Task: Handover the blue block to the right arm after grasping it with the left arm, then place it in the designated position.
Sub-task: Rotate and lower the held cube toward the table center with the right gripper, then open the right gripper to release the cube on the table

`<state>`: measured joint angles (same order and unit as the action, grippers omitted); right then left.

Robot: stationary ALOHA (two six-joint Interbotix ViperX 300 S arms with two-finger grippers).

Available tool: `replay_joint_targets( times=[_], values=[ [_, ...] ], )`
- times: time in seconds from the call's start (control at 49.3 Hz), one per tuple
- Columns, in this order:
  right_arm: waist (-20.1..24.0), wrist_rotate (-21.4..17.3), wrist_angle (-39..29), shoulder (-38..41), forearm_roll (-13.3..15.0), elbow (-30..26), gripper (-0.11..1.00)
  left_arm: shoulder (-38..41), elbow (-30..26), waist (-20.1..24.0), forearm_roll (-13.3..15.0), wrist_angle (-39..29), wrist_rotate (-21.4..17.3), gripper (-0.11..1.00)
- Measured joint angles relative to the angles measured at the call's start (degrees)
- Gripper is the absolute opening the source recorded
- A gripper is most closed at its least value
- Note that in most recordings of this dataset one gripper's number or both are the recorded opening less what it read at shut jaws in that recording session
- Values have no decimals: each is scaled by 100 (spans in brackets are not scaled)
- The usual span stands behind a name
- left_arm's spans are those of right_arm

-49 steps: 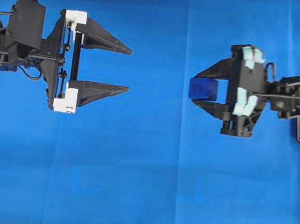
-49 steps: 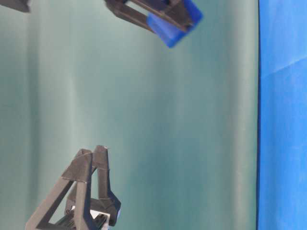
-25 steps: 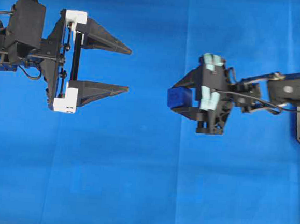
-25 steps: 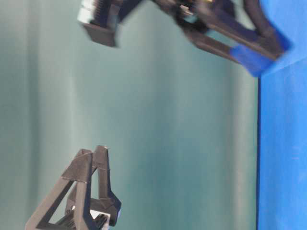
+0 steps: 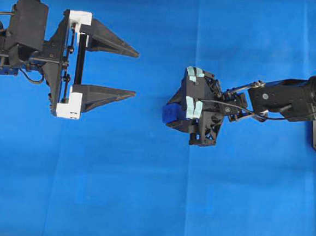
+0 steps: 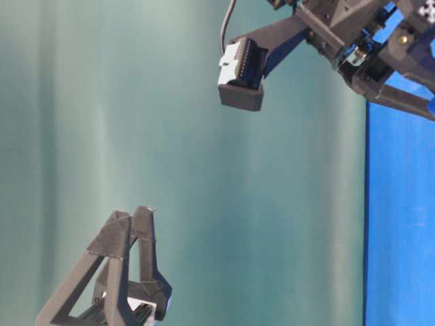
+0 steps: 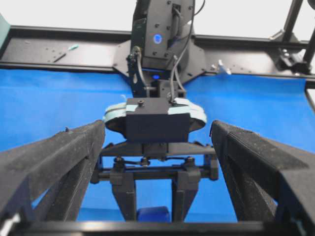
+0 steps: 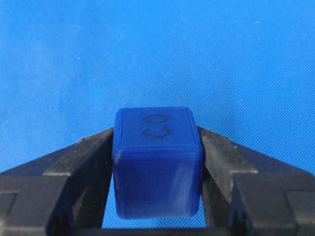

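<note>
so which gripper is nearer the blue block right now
Right. The right gripper is clamped on the blue block; the left gripper hangs open well off to the side, across the cloth.

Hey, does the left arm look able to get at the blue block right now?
Probably not usefully. The blue block is clamped between the right gripper's fingers, which cover two sides. The left gripper is wide open, pointing that way across bare cloth, apart from the block.

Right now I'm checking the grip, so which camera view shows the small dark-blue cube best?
The right wrist view: the small dark-blue cube sits large mid-frame, clamped between the right gripper's black fingers, ring marks visible. Overhead shows much of it poking out; the left wrist view catches a sliver; the table-level view barely shows it.
</note>
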<state>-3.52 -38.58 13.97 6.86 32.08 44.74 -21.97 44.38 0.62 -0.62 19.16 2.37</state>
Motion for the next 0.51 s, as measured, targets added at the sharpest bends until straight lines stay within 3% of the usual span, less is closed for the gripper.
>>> replay_joint_targets(
  times=[0.507],
  values=[
    [-26, -9, 26, 18, -53, 44, 42, 0, 0, 9, 0, 0, 0, 93]
  ],
)
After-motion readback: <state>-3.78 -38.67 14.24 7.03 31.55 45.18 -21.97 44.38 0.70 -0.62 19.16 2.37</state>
